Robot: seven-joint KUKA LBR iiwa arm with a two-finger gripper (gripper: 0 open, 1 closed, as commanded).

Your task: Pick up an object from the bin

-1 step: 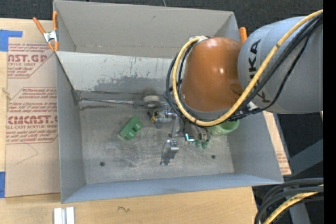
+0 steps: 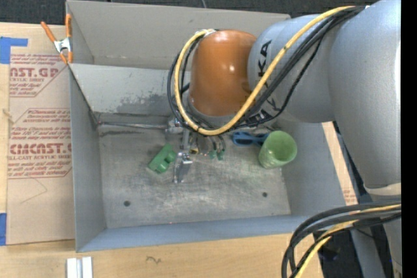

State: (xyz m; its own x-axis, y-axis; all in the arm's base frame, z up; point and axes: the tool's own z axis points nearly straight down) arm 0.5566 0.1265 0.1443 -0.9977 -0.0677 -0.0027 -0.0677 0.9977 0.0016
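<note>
My gripper [image 2: 182, 168] hangs under the orange cover, near the middle of the bin floor, its metal fingertips pointing down close to the floor. A small green block [image 2: 161, 159] lies just left of the fingertips, close beside them and not between them. A light green cup [image 2: 277, 149] lies on its side to the right, its mouth facing the front. A blue thing [image 2: 247, 138] shows partly between the cup and the arm, mostly hidden.
The arm and its orange cover with yellow and black cables hide the back middle of the bin. Bare floor lies in front of and to the left of the gripper.
</note>
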